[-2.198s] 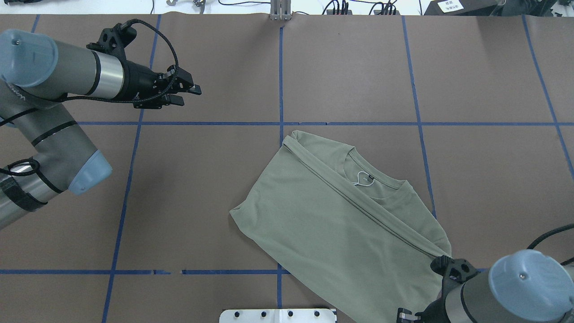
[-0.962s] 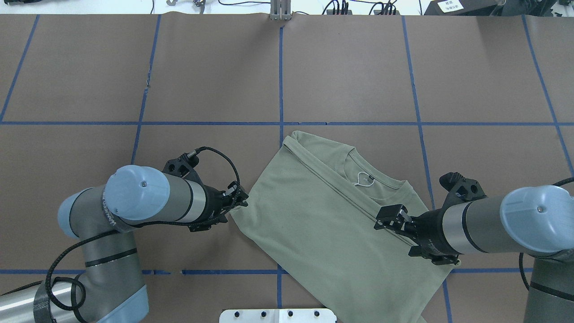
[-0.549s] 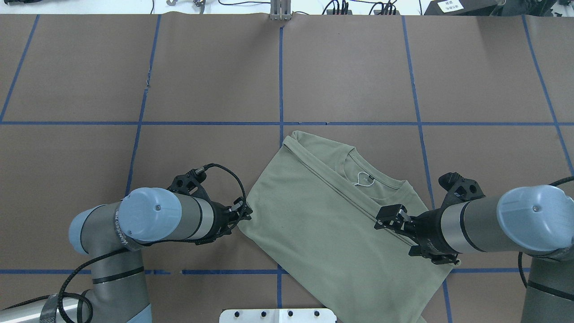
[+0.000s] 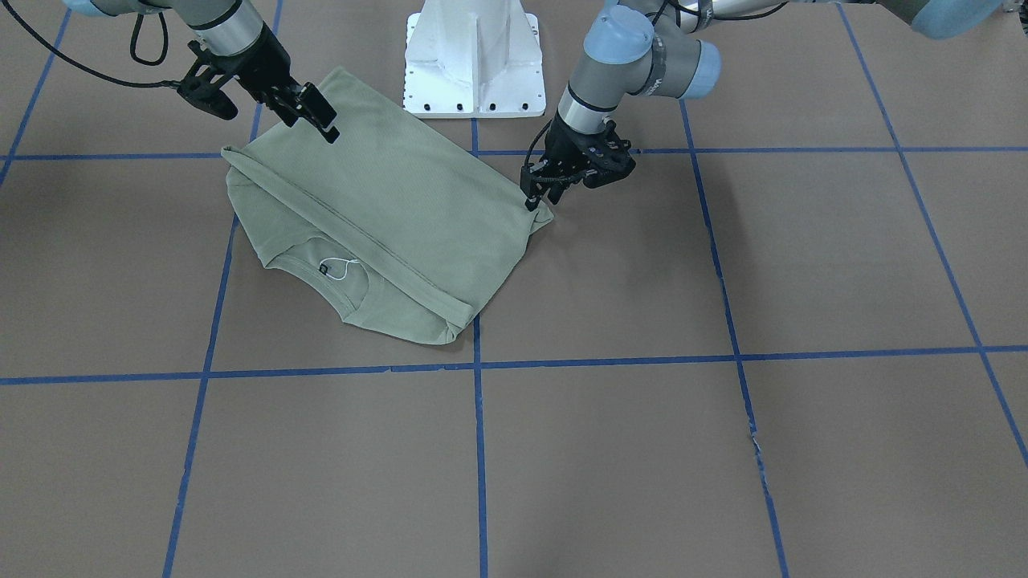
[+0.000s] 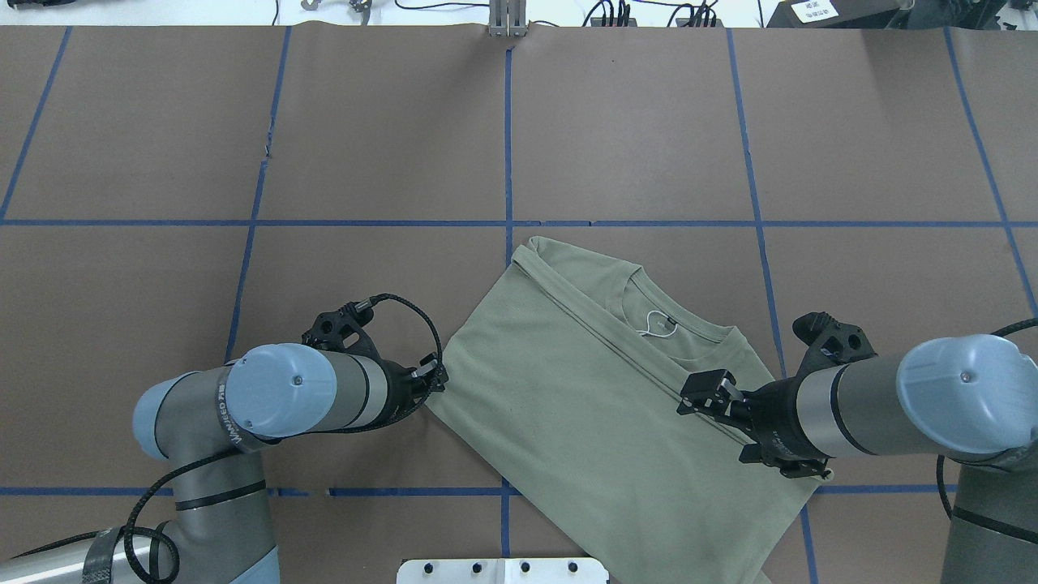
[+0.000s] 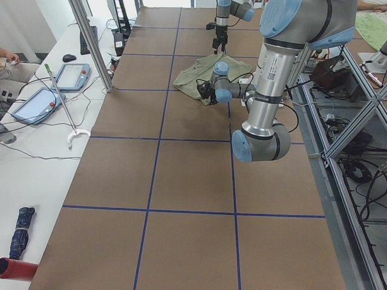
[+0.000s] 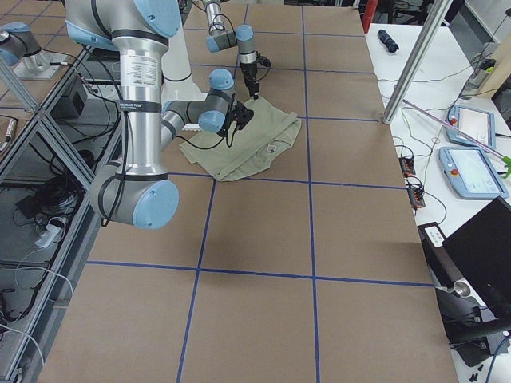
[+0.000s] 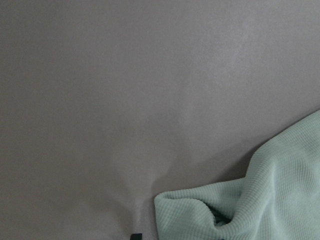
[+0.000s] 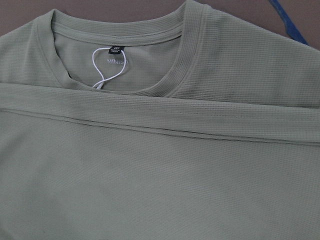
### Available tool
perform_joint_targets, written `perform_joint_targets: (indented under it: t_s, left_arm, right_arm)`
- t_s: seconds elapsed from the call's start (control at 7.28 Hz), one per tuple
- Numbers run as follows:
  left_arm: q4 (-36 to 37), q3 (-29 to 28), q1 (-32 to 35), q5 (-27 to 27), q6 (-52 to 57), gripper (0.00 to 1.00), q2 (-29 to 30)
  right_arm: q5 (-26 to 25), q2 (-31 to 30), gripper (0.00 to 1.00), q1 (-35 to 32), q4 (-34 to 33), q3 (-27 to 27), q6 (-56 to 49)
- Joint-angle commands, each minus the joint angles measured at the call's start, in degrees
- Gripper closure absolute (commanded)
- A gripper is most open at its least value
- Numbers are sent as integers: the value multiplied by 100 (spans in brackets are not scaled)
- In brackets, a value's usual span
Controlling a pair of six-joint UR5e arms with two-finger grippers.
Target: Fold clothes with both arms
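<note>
One sage-green shirt (image 5: pixel 584 422), partly folded, lies askew on the table (image 5: pixel 389 146) near centre; one white string tag (image 5: pixel 653 326) at collar. Two pincers: left pincer (image 4: pixel 532 195) at shirt's bunched corner, right pincer (image 5: pixel 688 399) over its opposite side; grip of left: cannot tell; grip of right: none yet, open

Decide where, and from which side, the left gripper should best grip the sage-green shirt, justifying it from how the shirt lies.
Probably the pointed corner of the shirt nearest the left gripper, approached from above on the robot's left. That corner juts out from the flat body and, in the left wrist view, puckers off the table, giving a ridge to pinch.
</note>
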State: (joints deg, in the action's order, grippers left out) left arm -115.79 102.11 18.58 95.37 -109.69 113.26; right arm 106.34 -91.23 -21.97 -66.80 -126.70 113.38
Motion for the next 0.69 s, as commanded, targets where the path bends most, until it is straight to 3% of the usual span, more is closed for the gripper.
perform_joint_targets:
  t_s: [0.0, 0.55]
  left_arm:
    - [-14, 28, 14, -71, 71, 100, 3]
    - [-5, 11, 399, -98, 894, 100, 3]
  right_arm:
    - [1, -9, 0, -9, 0, -4, 0]
    - [1, -9, 0, -1, -9, 14, 0]
